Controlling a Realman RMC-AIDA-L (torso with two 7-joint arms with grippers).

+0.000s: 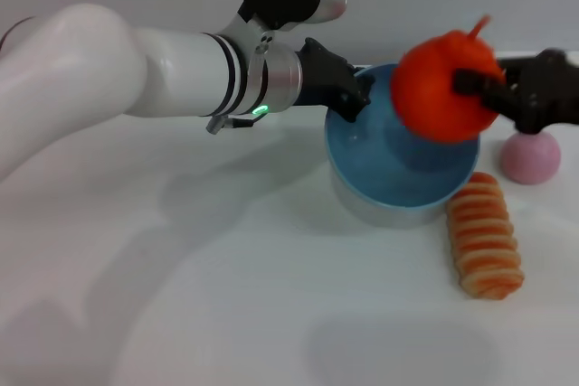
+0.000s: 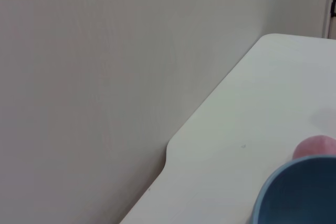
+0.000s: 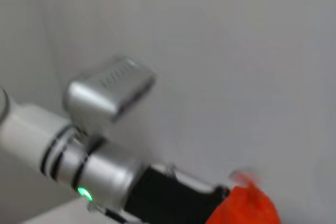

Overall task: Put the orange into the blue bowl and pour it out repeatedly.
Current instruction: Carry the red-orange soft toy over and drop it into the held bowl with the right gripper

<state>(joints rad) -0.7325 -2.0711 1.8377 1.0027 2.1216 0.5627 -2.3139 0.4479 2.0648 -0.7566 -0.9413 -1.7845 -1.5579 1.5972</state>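
Observation:
The blue bowl (image 1: 398,183) is held up over the white table, right of centre in the head view. My left gripper (image 1: 349,99) is shut on its far left rim, and the bowl's rim (image 2: 296,192) shows in the left wrist view. The bright red-orange orange (image 1: 440,88) hangs in the air over the bowl's right side, with my right gripper (image 1: 482,95) shut on it from the right. Its stem nub points up. The right wrist view catches part of the orange (image 3: 247,208).
A striped bread roll (image 1: 485,234) lies just right of the bowl, toward the front. A pink ball (image 1: 531,155) sits behind it, under the right gripper. The table's far edge (image 2: 210,109) meets a grey wall.

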